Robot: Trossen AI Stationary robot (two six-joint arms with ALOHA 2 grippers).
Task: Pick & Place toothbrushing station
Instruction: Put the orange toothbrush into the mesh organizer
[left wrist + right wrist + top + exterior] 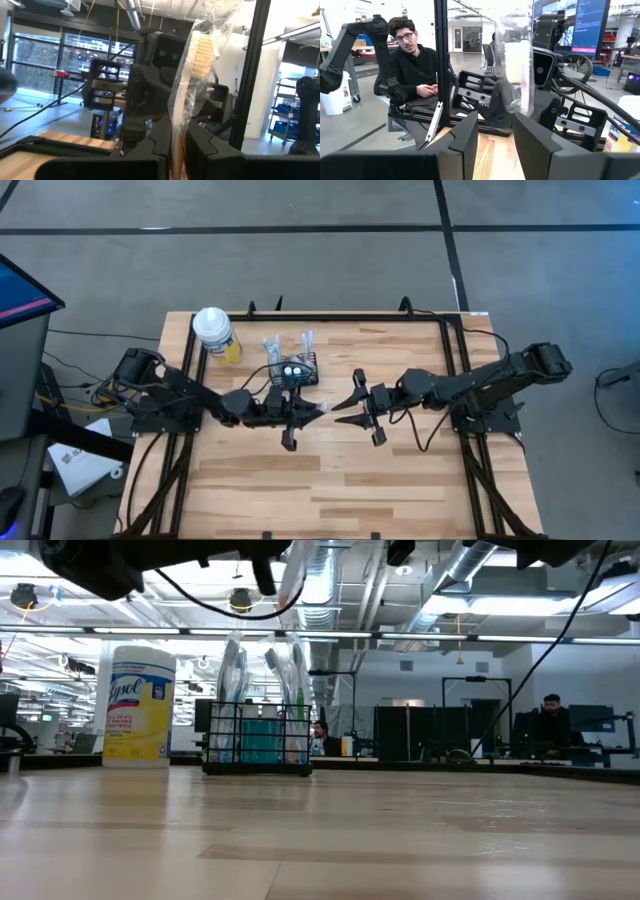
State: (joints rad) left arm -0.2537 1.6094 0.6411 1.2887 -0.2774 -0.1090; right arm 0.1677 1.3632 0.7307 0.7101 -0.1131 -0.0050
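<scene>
Lysol canister (139,705) beside caddy (258,739); left gripper (308,412) clamps wrapped toothbrush (197,70); right gripper (352,403) parted.

Robotics lab — exposed ducts (350,580), monitors (570,25).

Grey concrete floor (300,260) crossed by dark lines; open ceiling with ducts (470,570) and strip lights.

You've got a black wire-mesh rectangular caddy (292,369) on a pale striped wood-plank tabletop (400,470). Yellow cylindrical wipes canister (218,336), white lid, blue lettering. Cream-bristled toothbrush in clear plastic wrap (196,75). Both arms dark; grey floor (560,270).
</scene>
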